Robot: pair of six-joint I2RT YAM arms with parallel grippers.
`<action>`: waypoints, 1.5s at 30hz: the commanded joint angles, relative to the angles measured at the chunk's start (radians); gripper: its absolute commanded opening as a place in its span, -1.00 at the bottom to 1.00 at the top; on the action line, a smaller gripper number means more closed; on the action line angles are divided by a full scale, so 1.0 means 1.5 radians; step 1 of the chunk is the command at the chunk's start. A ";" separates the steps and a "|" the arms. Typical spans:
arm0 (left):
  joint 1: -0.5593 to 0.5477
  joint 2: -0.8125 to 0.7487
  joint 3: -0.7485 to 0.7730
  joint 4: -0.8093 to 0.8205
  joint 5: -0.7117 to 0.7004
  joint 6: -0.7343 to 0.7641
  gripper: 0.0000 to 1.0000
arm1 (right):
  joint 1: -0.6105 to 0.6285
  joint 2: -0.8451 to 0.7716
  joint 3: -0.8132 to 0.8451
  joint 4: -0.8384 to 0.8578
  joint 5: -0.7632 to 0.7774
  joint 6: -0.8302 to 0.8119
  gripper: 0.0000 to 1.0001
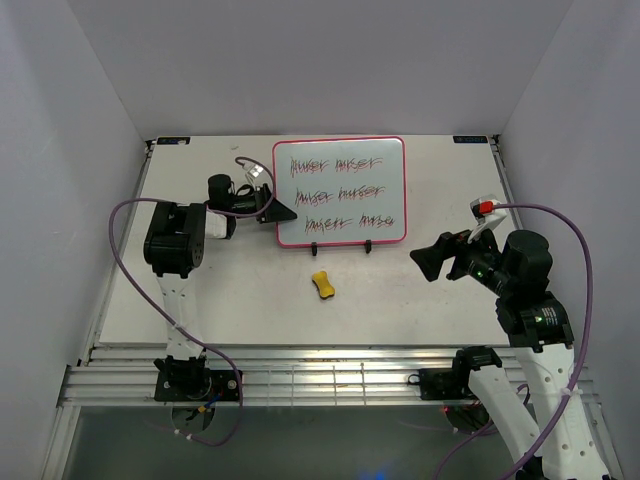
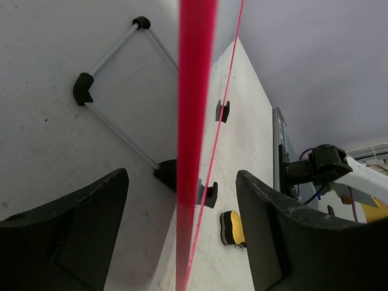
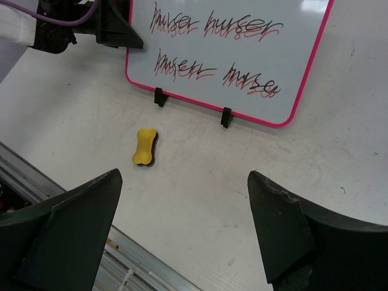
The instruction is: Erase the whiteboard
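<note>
The left gripper (image 1: 283,212) gapes wide, the whiteboard (image 1: 340,190) with its pink edge between the jaws; the right gripper (image 1: 428,262) is released too, the yellow eraser (image 1: 322,285) ahead of it.

The whiteboard (image 1: 340,190) stands mid-table (image 1: 400,310), toward the far edge. The eraser (image 1: 322,285) lies before it. The left gripper (image 1: 280,210) straddles its left edge. The right gripper (image 1: 425,262) hangs right of it, apart.

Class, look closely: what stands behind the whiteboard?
The left wrist view shows a thin wire prop with black corner pieces behind the whiteboard. In the other two views the board's face covers that space.
</note>
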 commanded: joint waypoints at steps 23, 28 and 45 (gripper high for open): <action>-0.018 0.015 0.041 0.080 0.038 -0.045 -0.97 | 0.004 -0.005 0.016 0.016 -0.018 -0.024 0.80; -0.018 0.000 0.020 0.135 0.029 -0.080 -1.00 | 0.005 -0.008 0.011 0.018 -0.017 -0.023 0.80; -0.017 -0.052 -0.006 0.434 0.022 -0.295 -1.00 | 0.004 -0.005 0.013 0.020 -0.015 -0.009 0.81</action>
